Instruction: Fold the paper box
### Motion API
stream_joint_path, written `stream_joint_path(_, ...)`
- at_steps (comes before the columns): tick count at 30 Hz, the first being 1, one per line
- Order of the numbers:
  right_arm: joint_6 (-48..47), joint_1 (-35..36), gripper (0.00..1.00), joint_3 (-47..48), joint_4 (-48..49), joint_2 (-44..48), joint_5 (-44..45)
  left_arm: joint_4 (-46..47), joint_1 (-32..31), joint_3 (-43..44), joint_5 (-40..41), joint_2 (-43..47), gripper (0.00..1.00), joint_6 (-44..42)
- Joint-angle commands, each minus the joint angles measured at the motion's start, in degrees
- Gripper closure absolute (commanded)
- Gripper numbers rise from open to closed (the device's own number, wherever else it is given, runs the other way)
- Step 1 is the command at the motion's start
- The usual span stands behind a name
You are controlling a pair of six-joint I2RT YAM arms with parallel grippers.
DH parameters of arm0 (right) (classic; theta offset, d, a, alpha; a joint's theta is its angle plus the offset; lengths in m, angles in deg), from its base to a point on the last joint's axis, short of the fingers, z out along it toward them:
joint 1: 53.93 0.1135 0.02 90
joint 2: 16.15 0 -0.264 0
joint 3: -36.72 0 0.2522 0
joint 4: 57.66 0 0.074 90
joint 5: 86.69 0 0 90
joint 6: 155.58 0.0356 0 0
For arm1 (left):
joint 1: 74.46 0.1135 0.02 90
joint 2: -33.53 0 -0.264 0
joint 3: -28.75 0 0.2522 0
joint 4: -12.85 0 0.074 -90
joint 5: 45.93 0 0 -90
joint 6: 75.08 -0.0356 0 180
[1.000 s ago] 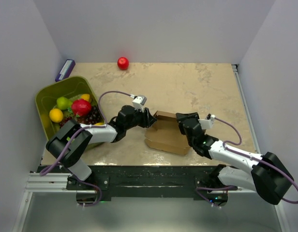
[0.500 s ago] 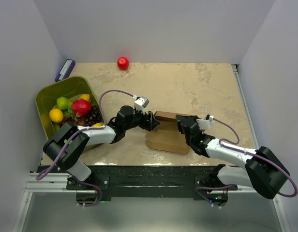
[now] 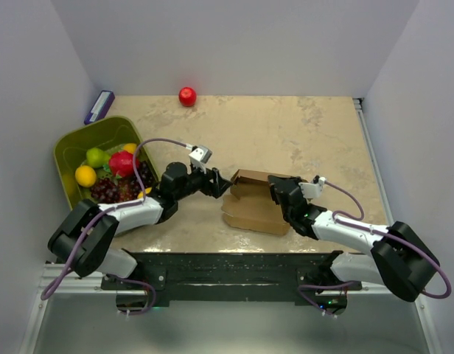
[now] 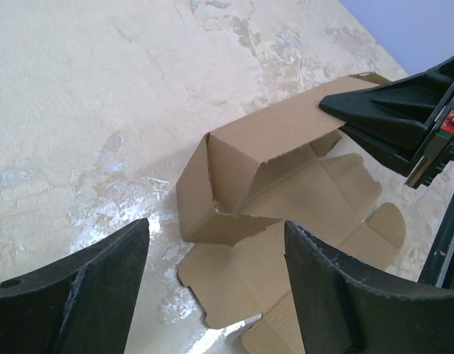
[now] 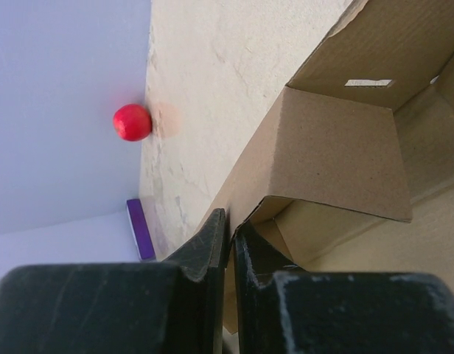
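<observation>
Fruit (image 3: 124, 163) in bin (image 3: 94, 134); half-folded paper box (image 3: 253, 210)

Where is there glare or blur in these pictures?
Top external: even light, with a sheen along the near edge of the table. Left wrist: white glare on the table beside the paper box. Right wrist: the right gripper looks dark and soft up close; the red ball is crisp.
</observation>
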Motion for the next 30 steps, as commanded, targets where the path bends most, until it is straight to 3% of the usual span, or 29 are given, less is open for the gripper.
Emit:
stream_joint_path(1, -1.13, -0.01, 0.93, 1.07, -2.97, -0.14, 3.44, 2.49, -0.04, 2.83, 1.02, 0.88, 0.25, 0.76)
stream_joint_path(10, -1.66, -0.10, 0.94, 1.33, -3.40, 0.04, 3.62, -1.38, -0.04, 5.99, 1.11, -2.20, 0.30, -4.43)
stream_joint_path(14, -1.66, -0.01, 0.94, 1.33, -3.76, 0.04, 3.62, -1.55, -1.09, 7.66, 0.67, -4.31, 0.27, -3.99)
stream_joint_path(30, -2.19, -0.01, 0.94, 1.51, -3.84, -0.05, 3.97, -8.32, -4.26, 12.06, 13.33, -10.55, 0.23, -5.92)
